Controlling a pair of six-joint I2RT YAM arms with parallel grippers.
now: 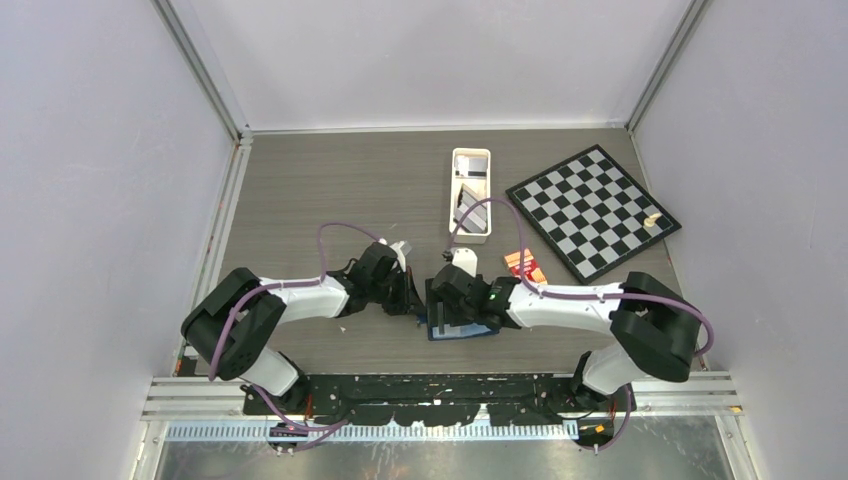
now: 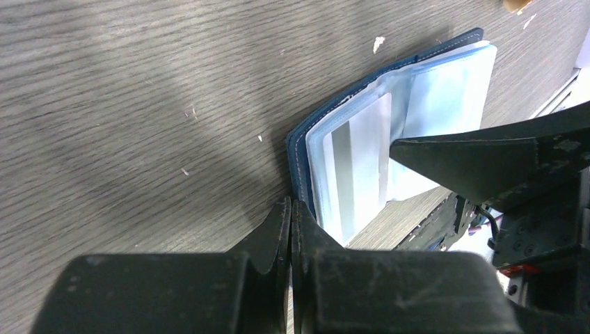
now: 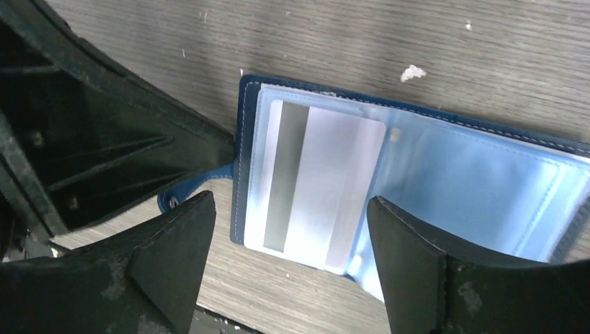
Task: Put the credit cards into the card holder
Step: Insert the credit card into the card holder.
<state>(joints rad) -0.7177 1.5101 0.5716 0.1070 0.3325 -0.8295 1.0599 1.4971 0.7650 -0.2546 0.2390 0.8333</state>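
Observation:
The navy card holder (image 1: 462, 326) lies open on the table near the front centre, its light blue slotted inside up (image 3: 459, 160). A white card with a grey stripe (image 3: 313, 177) sits in its left sleeve and also shows in the left wrist view (image 2: 358, 163). My right gripper (image 3: 291, 202) is open and hovers over the holder, its fingers either side of the card, holding nothing. My left gripper (image 2: 292, 207) is shut, its tip at the holder's navy edge (image 2: 299, 156) by the clasp tab (image 3: 170, 200). More cards (image 1: 472, 210) lie in the white tray.
The long white tray (image 1: 470, 160) stands behind the holder. A chessboard (image 1: 593, 210) lies at the back right with a small tan piece (image 1: 652, 220) on it. A red-orange pack (image 1: 524, 265) lies right of my right gripper (image 1: 452, 300). Walls close in on both sides.

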